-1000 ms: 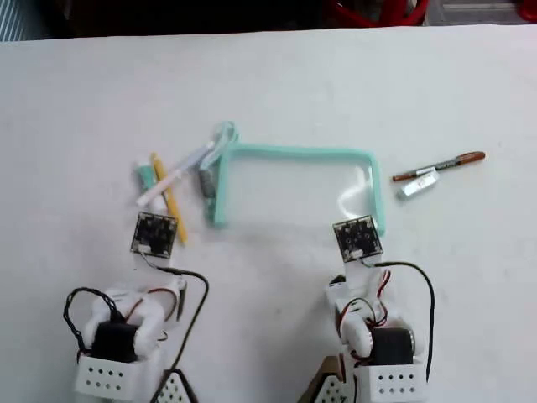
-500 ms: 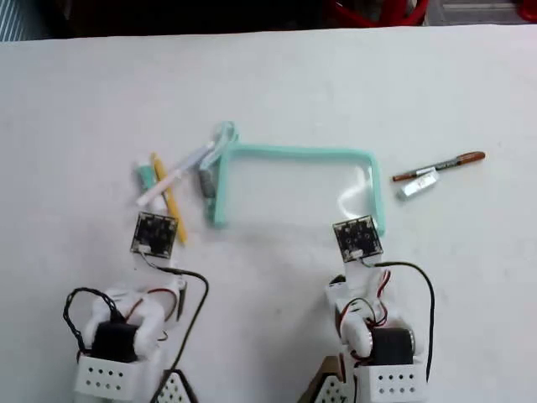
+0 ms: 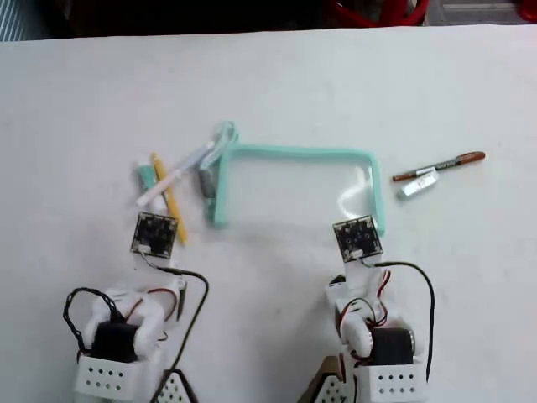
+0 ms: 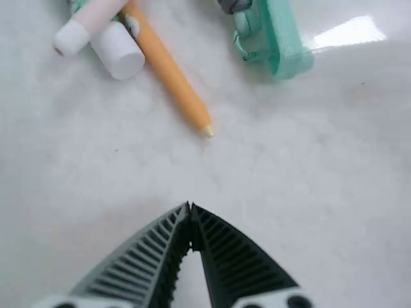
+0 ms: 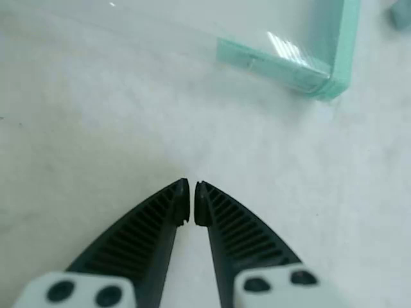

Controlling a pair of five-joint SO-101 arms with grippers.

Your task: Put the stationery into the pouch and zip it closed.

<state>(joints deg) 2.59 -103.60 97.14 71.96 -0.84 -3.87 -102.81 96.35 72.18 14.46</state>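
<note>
cut off, covered or too small to tell

in the high view the left arm [image 3: 117,336] and right arm [image 3: 373,336] run off the bottom edge. the right arm's camera board [image 3: 358,238] covers part of the pouch [image 3: 294,152] by its near corner. the small pale item [image 3: 417,185] touching the brown pen [image 3: 440,165] is too small to name. in the left wrist view the white pens [image 4: 96,38], the orange pencil [image 4: 168,70] and the pouch's end run out of frame. in the right wrist view a teal scrap [image 5: 401,13] is cropped beyond telling.
</note>
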